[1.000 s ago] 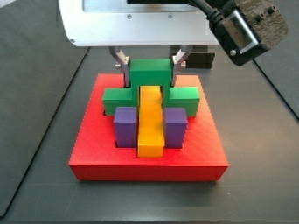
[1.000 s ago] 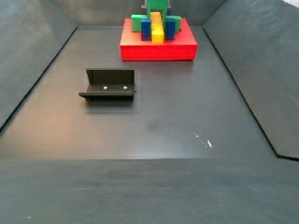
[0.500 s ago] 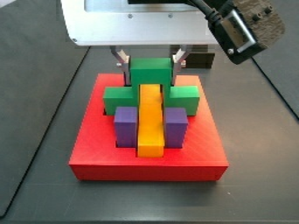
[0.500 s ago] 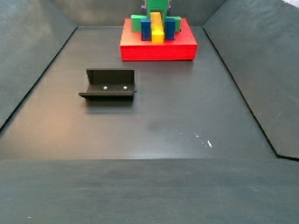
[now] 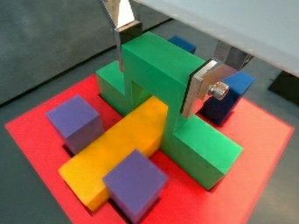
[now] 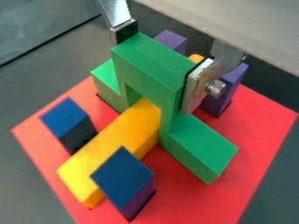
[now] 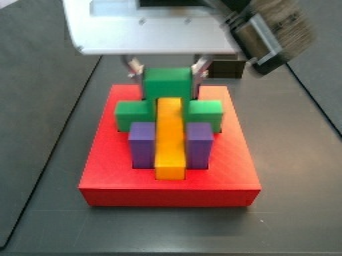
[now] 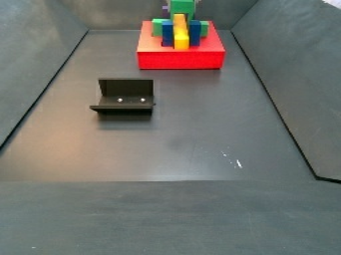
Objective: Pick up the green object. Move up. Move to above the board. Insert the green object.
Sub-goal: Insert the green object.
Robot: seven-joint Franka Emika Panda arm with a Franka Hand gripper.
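Green object (image 5: 163, 96): seated on the board (image 5: 260, 142), its raised centre cube bridging the yellow bar (image 5: 117, 150), its lower side cubes resting down on either side of that bar. In a side view the piece (image 7: 167, 101) sits toward the 12 o'clock part of the board (image 7: 167, 185).

Gripper (image 6: 163, 54): directly over the piece, jaws closed onto the centre cube, one silver finger (image 6: 200, 87) flat against one face and the opposite finger (image 6: 117, 17) at the far face.

Surroundings: purple blocks (image 5: 73, 121) flank the bar toward 6 o'clock; blue blocks (image 5: 228, 92) stand beyond the piece at 12 o'clock. The fixture (image 8: 124, 97) stands well apart on the floor, near 1 o'clock.

Risk, as judged: if the piece is not fully bottomed, release could leave it tilted. A lift before the jaws open would drag it back out and could disturb the bar.
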